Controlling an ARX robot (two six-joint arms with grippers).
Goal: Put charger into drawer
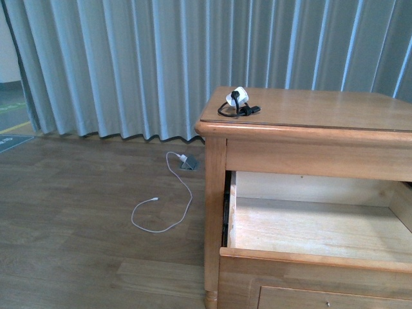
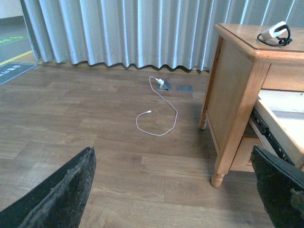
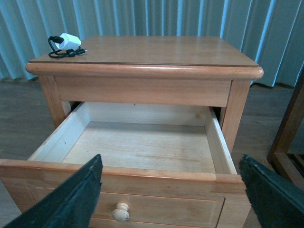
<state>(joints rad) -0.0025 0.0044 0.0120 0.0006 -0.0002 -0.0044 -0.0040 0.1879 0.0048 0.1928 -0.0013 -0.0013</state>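
The charger (image 1: 237, 103), a small white plug block with a black cable coiled round it, lies on the nightstand top near its front left corner; it also shows as the charger (image 2: 275, 33) and the charger (image 3: 65, 43). The drawer (image 1: 302, 254) stands pulled out, its light wood inside bare; the drawer (image 3: 142, 175) has a pale round knob (image 3: 120, 212). My right gripper (image 3: 173, 192) is open, hovering in front of the drawer front. My left gripper (image 2: 175, 190) is open, low over the floor to the left of the nightstand.
A long white cable (image 1: 164, 206) with a grey adapter (image 1: 187, 161) lies on the wood floor left of the nightstand (image 1: 309, 116). Pale curtains (image 1: 161, 58) hang behind. A dark wooden frame (image 3: 289, 137) stands to the nightstand's right.
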